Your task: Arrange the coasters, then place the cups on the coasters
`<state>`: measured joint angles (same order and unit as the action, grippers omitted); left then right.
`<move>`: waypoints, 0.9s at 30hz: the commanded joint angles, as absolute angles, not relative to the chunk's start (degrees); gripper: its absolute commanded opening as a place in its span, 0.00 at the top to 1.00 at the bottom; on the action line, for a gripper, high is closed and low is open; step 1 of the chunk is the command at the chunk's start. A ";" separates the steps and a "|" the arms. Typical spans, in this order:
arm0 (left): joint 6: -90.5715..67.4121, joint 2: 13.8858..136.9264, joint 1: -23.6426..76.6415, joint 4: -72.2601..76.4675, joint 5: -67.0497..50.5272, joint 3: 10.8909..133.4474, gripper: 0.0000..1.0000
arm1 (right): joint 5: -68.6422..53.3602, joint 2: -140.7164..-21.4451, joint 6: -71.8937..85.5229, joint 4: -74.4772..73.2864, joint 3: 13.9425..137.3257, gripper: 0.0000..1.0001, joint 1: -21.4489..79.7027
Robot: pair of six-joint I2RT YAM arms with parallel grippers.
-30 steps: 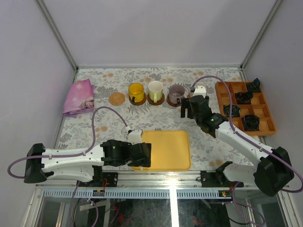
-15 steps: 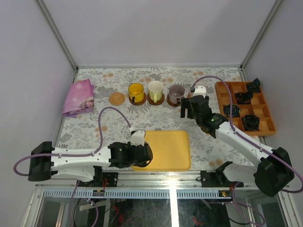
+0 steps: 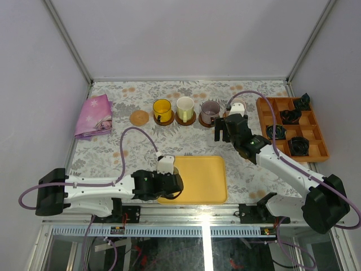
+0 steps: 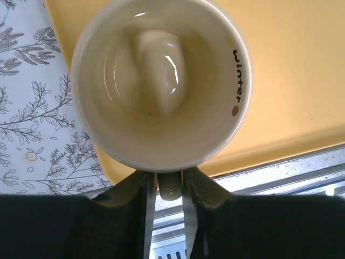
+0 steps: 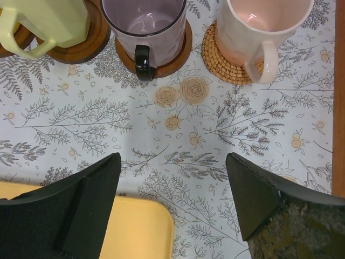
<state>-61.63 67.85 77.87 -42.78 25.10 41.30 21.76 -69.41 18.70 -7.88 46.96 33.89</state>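
Left claw point(image 4: 168, 186) is clenched on the handle of the cream-white ceramic mug point(image 4: 156, 81), with its fingers point(image 4: 148, 199) pinching that handle from both sides. The mug stands upright on the near left corner of the large yellow rectangular plastic tray point(image 4: 291, 65), and the word "winter" shows inside its rim. The tray lies at the near edge of the flower-patterned desk point(image 3: 113, 152).

Now to the far row, going left to right. First comes a bare light tan round coaster point(image 3: 139, 117). Next is the yellow handled mug point(image 3: 162, 108) on a dark brown round coaster point(image 3: 167, 121). The pale cream mug point(image 3: 185, 106) sits on a second dark brown coaster point(image 5: 89, 40). The grey-purple see-through mug point(image 5: 143, 16), with its black handle turned to the near side, stands on a third dark brown coaster point(image 5: 172, 59). Last in line is the pale pink mug point(image 5: 267, 24), upright on a woven light tan coaster point(image 5: 218, 56).

Right claw point(image 5: 172, 162) is released, its fingers spread wide with only bare desk between them. It hangs just near of the grey-purple and pink mugs, touching neither.

At the far left lies a folded pink cloth point(image 3: 95, 116). At the far right an orange divided tray point(image 3: 265, 107) holds small black objects point(image 3: 298, 145).
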 commanded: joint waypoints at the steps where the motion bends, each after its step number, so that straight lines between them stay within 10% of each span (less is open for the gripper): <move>1: -60.76 67.89 78.00 -40.56 27.69 40.58 0.89 | 21.71 -69.47 19.46 -6.23 47.53 0.14 33.57; 12: -58.19 63.36 77.96 -43.34 37.89 46.01 1.00 | 21.03 -69.70 18.85 -6.57 45.56 0.23 33.59; 27: -40.84 48.38 61.02 -38.44 45.68 46.44 1.00 | 13.78 -74.46 18.38 -4.21 43.40 0.78 33.66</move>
